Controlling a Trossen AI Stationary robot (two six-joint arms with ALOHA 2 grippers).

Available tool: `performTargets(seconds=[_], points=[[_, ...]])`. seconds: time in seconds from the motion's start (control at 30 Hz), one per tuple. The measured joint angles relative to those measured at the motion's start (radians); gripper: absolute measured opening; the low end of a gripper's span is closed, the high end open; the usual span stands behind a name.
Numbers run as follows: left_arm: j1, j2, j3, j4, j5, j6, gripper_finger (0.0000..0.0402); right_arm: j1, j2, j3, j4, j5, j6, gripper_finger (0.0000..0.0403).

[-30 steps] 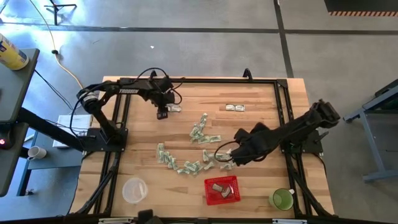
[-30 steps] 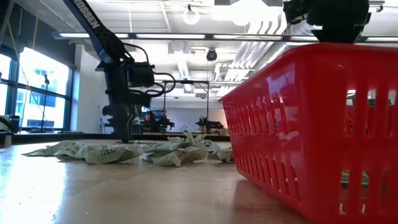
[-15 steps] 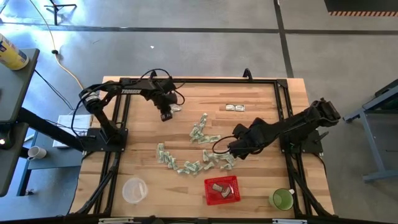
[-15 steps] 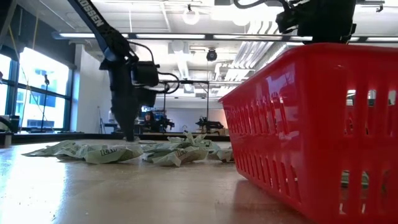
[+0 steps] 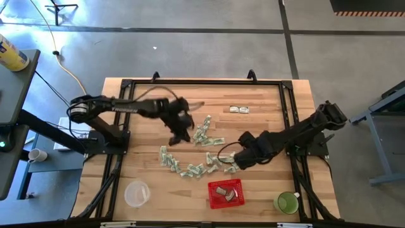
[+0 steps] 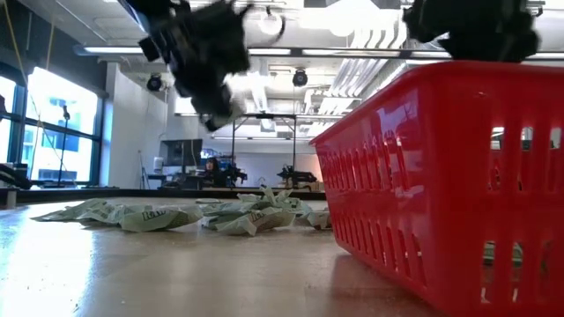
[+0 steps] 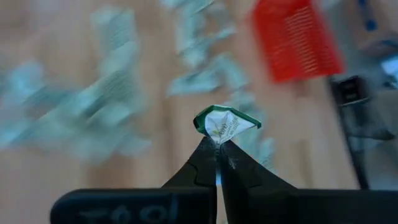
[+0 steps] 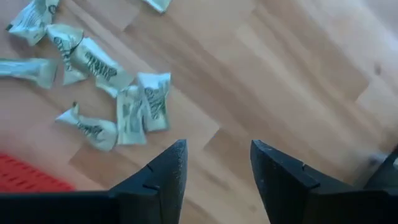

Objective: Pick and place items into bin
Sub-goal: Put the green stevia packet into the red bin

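One wrapped piece (image 7: 225, 124) is pinched at the tips of the left gripper (image 5: 179, 133), whose jaws are pressed together on it above the table (image 5: 266, 107), with the scattered remaining items (image 5: 201, 166) below and ahead of it and the red bin (image 5: 226, 193) farther ahead, still to be reached. The right gripper (image 8: 214, 163) is seen with its jaws spread and nothing between them, the nearest items (image 8: 118, 106) lying just beyond its fingertips and the bin close beside it. A few pieces are already seen in the bin, while most are left on the table, so the task is judged to be at an early stage.
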Motion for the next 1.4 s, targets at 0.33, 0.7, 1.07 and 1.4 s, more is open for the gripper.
performTargets(seconds=[0.33, 0.7, 1.07, 1.4], points=[[-0.284, 0.035, 0.0, 0.419, -0.226, -0.34, 0.0039, 0.208, -0.021, 0.0, 0.005, 0.08, 0.182, 0.0166], [-0.496, 0.315, 0.27, 0.49, -0.401, -0.577, 0.0039, 0.483, -0.022, 0.0, 0.079, 0.091, 0.242, 0.0158], [-0.511, 0.536, 0.647, 0.258, -0.433, -0.561, 0.0039, 0.592, -0.022, 0.0, 0.063, 0.128, 0.285, 0.0132], [-0.546, 0.671, 0.677, 0.208, -0.387, -0.664, 0.0048, 0.603, -0.022, 0.0, -0.011, 0.097, 0.283, 0.013]])
